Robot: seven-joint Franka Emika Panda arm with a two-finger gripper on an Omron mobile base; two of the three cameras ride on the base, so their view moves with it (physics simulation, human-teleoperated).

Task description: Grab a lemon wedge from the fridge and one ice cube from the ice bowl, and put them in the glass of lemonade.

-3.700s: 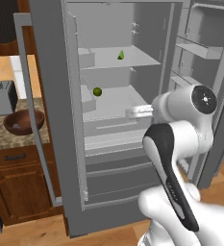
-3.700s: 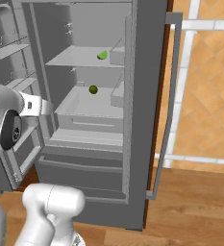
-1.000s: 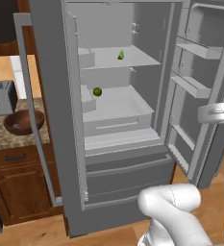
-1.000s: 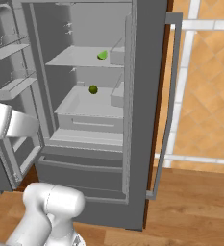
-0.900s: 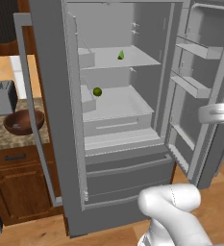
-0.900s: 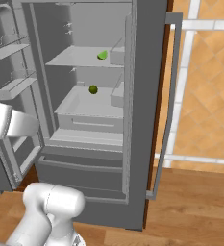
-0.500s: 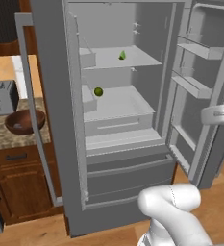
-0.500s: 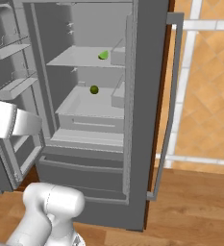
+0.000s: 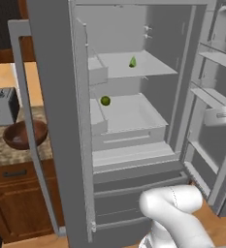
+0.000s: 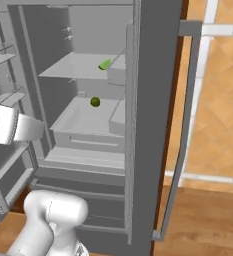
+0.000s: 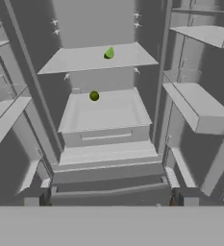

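The tall grey French-door fridge (image 9: 56, 121) stands with both doors swung open. Inside, the small pale yellow-green lemon wedge (image 9: 133, 62) lies on the upper shelf, toward its back right in the left base view. One level down, a small round green fruit (image 9: 105, 100) sits in the shallow tray below, to the left of and lower than the wedge. Beneath the tray come the two lower drawers. Left of the fridge, a speckled stone counter (image 9: 8, 154) carries the wide round dark reddish-brown ice bowl (image 9: 24, 134), with a grey boxy toaster (image 9: 1, 106) just behind it
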